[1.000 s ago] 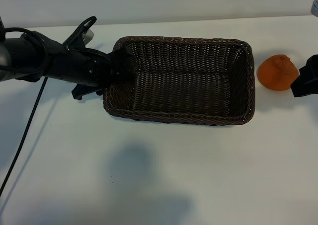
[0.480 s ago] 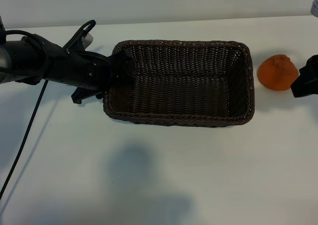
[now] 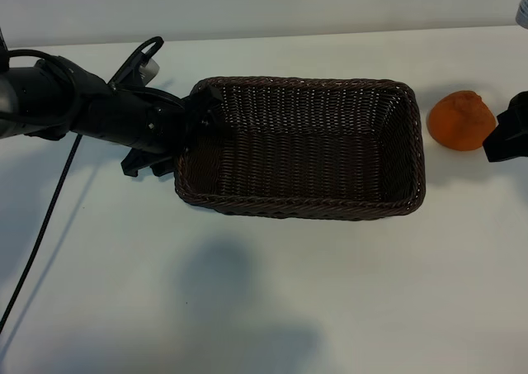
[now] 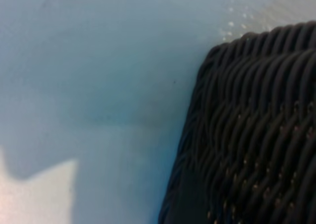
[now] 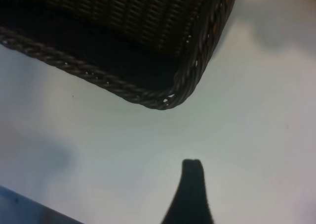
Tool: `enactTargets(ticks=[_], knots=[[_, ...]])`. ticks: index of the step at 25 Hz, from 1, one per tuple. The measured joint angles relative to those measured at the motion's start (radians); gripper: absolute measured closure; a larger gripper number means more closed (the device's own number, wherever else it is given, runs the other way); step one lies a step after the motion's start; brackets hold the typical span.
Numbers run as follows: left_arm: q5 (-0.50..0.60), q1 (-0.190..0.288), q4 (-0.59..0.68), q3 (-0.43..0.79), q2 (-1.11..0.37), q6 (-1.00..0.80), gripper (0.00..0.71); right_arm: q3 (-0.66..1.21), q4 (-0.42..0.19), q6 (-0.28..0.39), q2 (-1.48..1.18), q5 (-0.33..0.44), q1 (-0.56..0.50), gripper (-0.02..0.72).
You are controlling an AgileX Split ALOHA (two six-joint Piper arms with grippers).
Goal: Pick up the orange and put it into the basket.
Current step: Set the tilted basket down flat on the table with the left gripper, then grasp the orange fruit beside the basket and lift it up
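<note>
Orange (image 3: 460, 120): round, dull bumpy skin, beside basket (image 3: 301, 205) right rim.
Left gripper (image 3: 196, 120) at basket's left rim, grip indeterminate; right gripper (image 3: 505, 134) stands wide, just beside orange.

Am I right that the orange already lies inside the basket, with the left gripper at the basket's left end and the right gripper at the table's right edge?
Not quite. The exterior view shows the orange on the table, outside the basket, to its right. The rest holds: the left gripper is at the basket's left end, the right gripper at the table's right edge.
</note>
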Motion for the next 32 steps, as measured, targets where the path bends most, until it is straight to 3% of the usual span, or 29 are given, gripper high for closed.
enactTargets(ticks=[3,22,32], knots=[[0.005,0.000,0.009,0.000,-0.002,0.000,0.007,0.000,0.000,0.000,0.000,0.000,0.000,0.123],[0.050,0.000,0.133,0.000,-0.180,-0.059,0.042,0.000,0.000,-0.001,0.000,0.000,0.000,0.124],[0.091,0.000,0.380,0.000,-0.228,-0.271,0.052,0.000,0.000,-0.001,0.000,0.001,0.000,0.124]])
